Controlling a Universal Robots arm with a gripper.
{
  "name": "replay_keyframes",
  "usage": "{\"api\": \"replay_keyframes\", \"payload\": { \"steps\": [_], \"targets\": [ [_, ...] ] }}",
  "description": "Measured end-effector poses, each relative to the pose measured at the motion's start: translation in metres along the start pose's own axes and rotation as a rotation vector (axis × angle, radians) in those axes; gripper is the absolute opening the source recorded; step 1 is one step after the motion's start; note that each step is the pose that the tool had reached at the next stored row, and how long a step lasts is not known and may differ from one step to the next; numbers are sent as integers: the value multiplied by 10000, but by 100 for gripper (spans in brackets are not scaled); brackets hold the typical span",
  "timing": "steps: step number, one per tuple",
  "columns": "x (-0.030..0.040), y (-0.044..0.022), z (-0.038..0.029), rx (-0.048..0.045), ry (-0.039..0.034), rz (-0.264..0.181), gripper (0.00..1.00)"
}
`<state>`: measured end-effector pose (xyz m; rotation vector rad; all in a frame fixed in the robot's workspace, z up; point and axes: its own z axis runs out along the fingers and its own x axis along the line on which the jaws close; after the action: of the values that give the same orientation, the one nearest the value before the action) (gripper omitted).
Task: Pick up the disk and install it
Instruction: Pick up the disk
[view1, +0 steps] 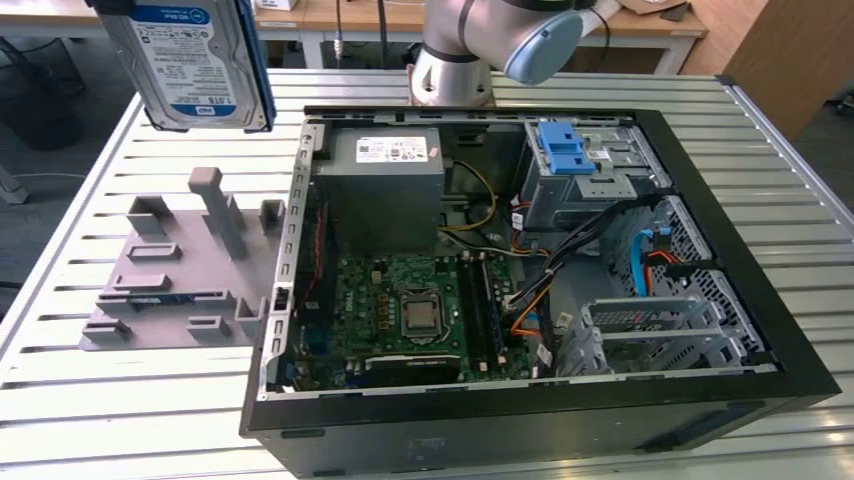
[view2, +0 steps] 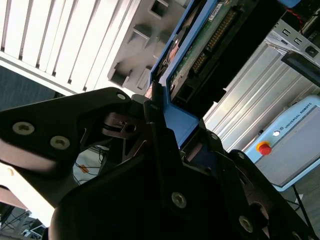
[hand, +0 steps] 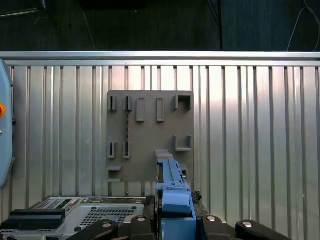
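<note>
Hanging high at the exterior view's upper left, the disk (view1: 198, 60) is clear of the slatted table (view1: 94, 400), its label facing us, well apart from the open computer case (view1: 781, 330). In the second wrist view we see the gripper (view2: 177, 127) clamped shut on the drive's blue frame, with a black finger (view2: 156, 125) tight against its edge and the green circuit side turned outward. So by our reckoning the pickup is done and the carry is in hand; the install is not yet begun.

Below the disk sits the grey holder plate (view1: 180, 265), its upright posts poking up. Across the case, in the upper right of the exterior frame, is the optical drive bay (view1: 587, 170) with its blue latch, but the empty metal cage at the lower right of the case looks to us like the likely home. Getting there calls for a long crossing over the case wall, then squaring the blue frame to the cage.

Watch the crowd: the power supply (view1: 387, 190) sits just beside the blue-latched bay, loose cables (view1: 587, 255) drape below it, and the motherboard (view1: 414, 300) lies exposed underneath.
</note>
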<state>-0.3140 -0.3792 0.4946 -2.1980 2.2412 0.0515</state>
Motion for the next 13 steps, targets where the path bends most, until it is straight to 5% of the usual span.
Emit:
{"api": "replay_keyframes", "payload": {
  "steps": [13],
  "targets": [
    [15,-48,-1,12,-5,-2,36]
  ]
}}
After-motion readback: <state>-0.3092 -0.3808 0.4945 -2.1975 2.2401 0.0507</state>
